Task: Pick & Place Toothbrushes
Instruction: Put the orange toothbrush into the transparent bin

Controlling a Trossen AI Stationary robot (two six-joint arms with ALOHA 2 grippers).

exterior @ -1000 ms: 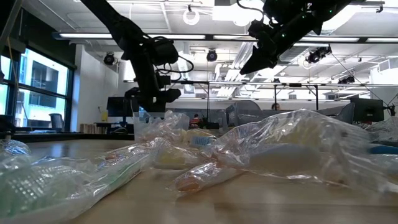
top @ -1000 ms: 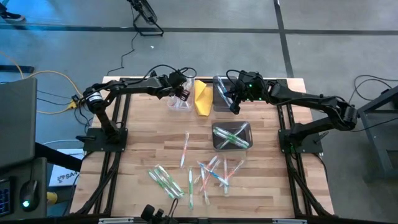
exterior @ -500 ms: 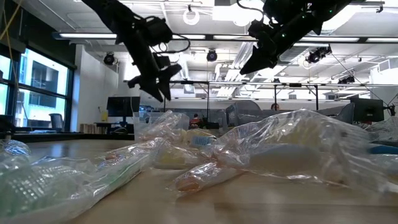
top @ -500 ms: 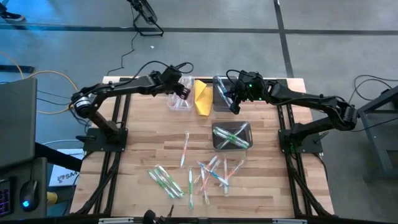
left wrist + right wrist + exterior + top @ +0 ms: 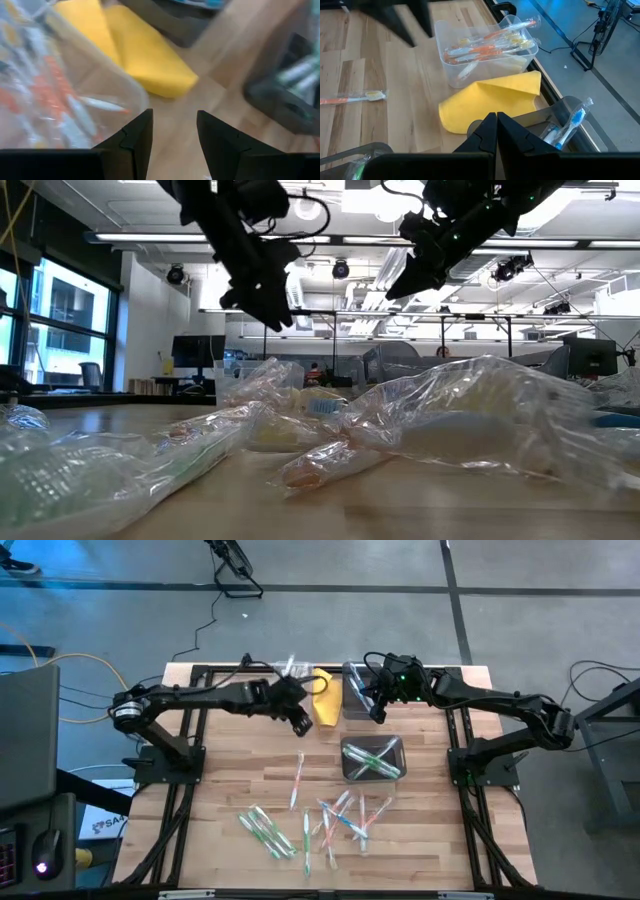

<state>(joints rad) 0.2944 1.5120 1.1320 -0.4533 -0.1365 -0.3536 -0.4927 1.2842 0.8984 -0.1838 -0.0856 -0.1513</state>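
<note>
Loose toothbrushes (image 5: 335, 818) in clear wrappers lie on the near half of the wooden table, one alone (image 5: 299, 778) farther up. A clear bin (image 5: 485, 45) at the far edge holds orange toothbrushes. A dark bin (image 5: 372, 758) holds green ones, and another dark bin (image 5: 566, 125) holds blue ones. My left gripper (image 5: 304, 727) hangs open and empty just near of the clear bin (image 5: 50, 90), over bare wood. My right gripper (image 5: 378, 716) hovers shut with nothing in it by the far dark bin, above the table.
A yellow folded cloth (image 5: 325, 700) lies between the clear bin and the far dark bin. Wrapped toothbrushes (image 5: 300, 440) fill the foreground of the low view. One orange toothbrush (image 5: 350, 97) lies on bare wood near the green-filled bin.
My left gripper has swung from over the clear bin toward the table's near edge and a little to the right, rising and turning as it went. Its fingers stay open. My right arm has kept still.
</note>
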